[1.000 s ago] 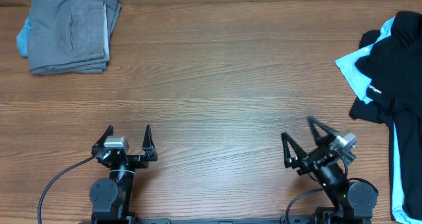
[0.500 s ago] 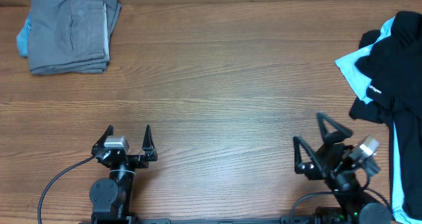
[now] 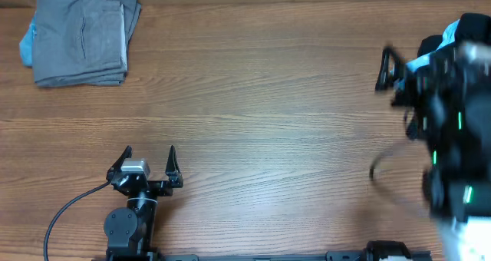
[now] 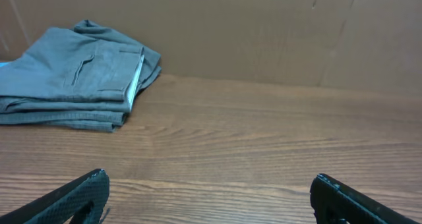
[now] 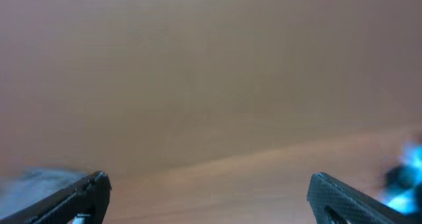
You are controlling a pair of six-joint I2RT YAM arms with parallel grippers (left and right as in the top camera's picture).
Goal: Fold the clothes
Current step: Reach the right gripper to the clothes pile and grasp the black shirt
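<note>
Clothes (image 3: pixel 483 77) at far right, just by the blurred right gripper (image 5: pixel 208 179), jaws wide apart, empty.

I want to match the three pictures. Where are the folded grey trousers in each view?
Overhead: the folded grey trousers lie in the top left corner.
Left wrist: the trousers are at the upper left.
Right wrist: too blurred to tell.
Shared landmark: the wooden table that they lie on, also seen from the left wrist.
</note>
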